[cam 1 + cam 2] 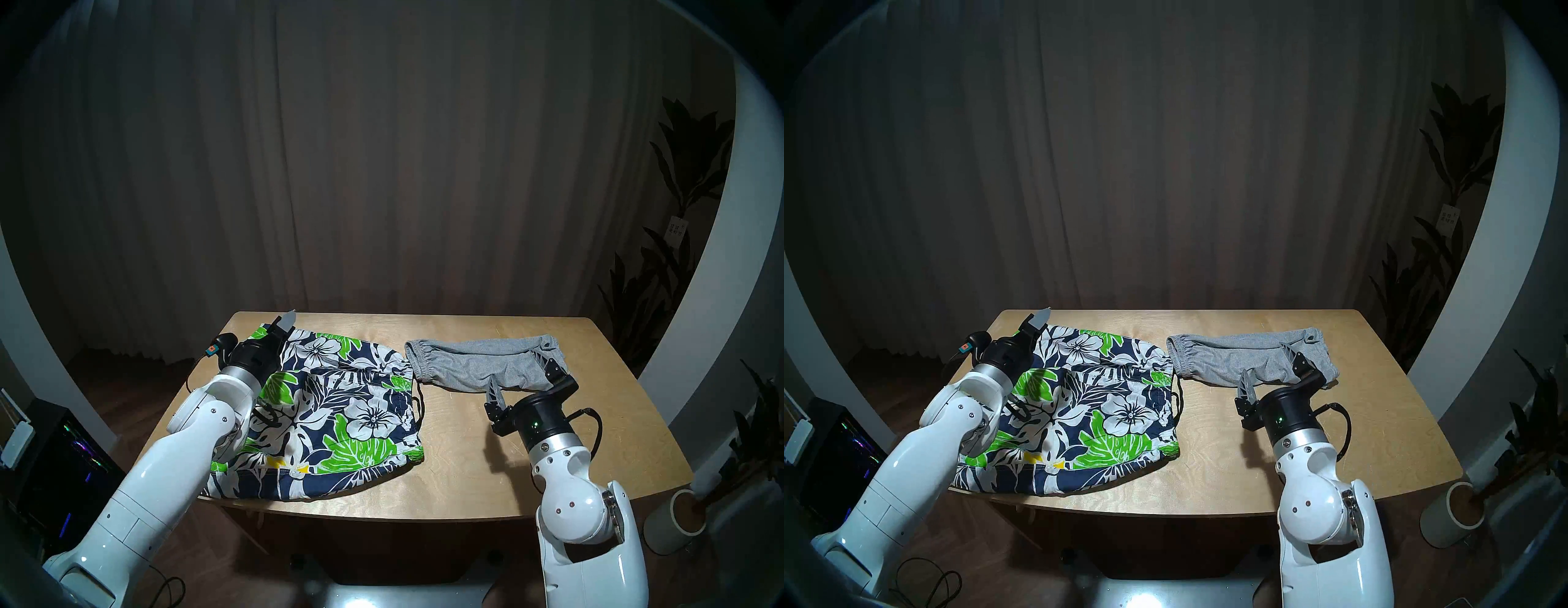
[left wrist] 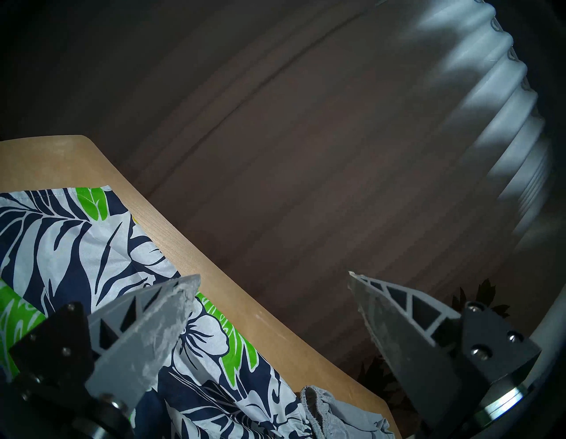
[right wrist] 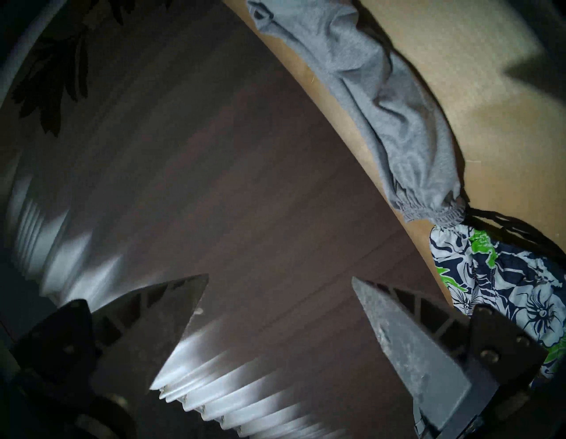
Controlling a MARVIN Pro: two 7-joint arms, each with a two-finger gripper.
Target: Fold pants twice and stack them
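While both grippers, left gripper (image 2: 272, 282) and right gripper (image 3: 280, 283), are spread empty, neither floral shorts (image 1: 331, 407) nor grey shorts (image 1: 475, 361) are gripped; a hem grasp is needed.

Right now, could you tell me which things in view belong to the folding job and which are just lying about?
Job:
- floral shorts
- grey shorts
- left gripper, open
- right gripper, open
- wooden table

Lying about:
- potted plant
- computer tower
- curtain
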